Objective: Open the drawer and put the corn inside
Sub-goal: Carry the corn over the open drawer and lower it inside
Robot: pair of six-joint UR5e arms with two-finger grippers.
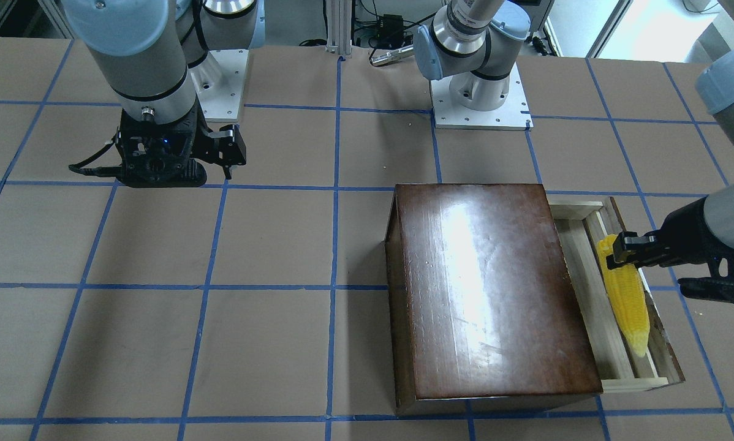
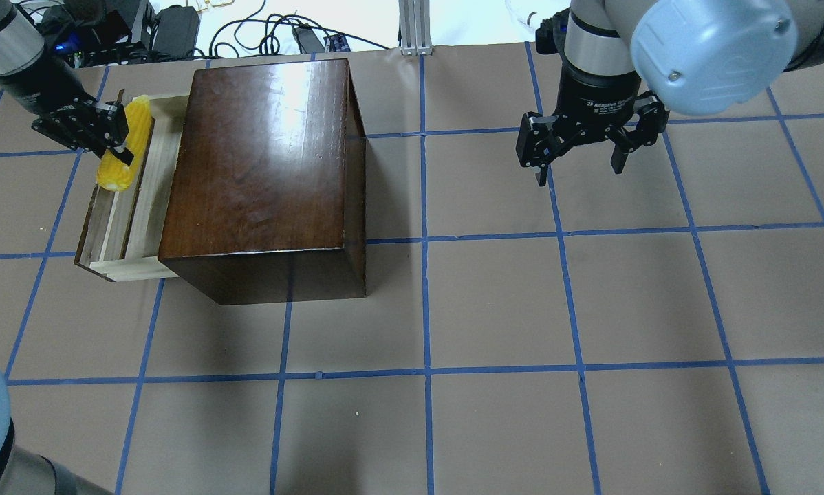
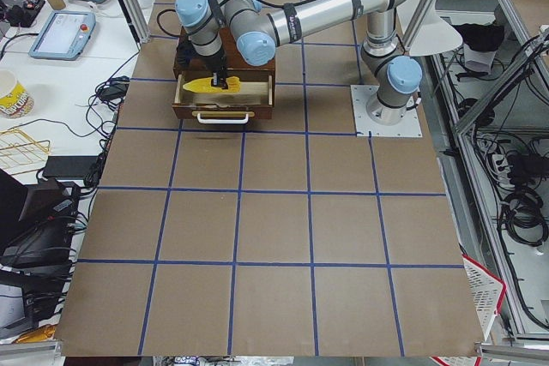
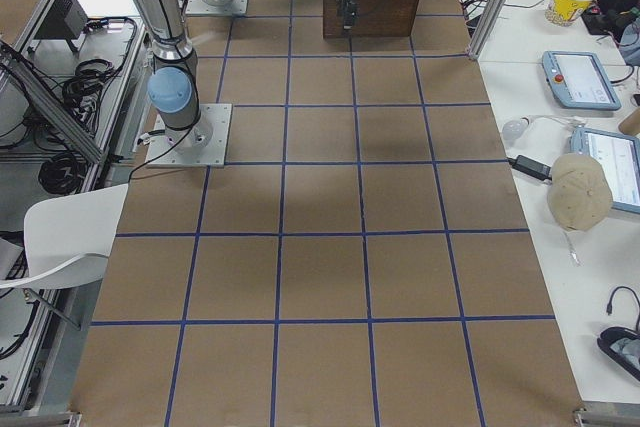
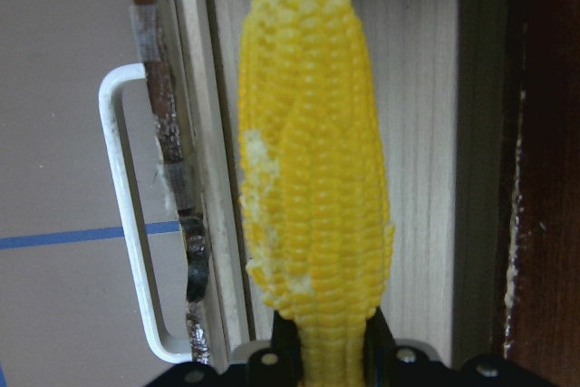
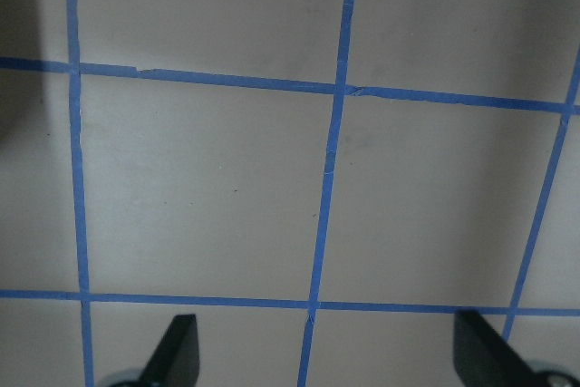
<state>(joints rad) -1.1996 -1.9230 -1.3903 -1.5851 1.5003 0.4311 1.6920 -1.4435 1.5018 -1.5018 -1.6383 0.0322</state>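
Corn (image 5: 313, 178) is being held near one end by L jaws, lengthwise over open drawer (image 2: 154, 179) of brown box (image 2: 261, 172), at desk's (image 2: 494, 309) far-left corner. R jaws are hanging wide apart, empty.

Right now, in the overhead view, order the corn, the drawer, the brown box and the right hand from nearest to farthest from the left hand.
1. The corn: gripped in the left hand.
2. The drawer: open, directly beneath it.
3. The brown box: beside the drawer, toward the middle.
4. The right hand: open, far off on the opposite side.
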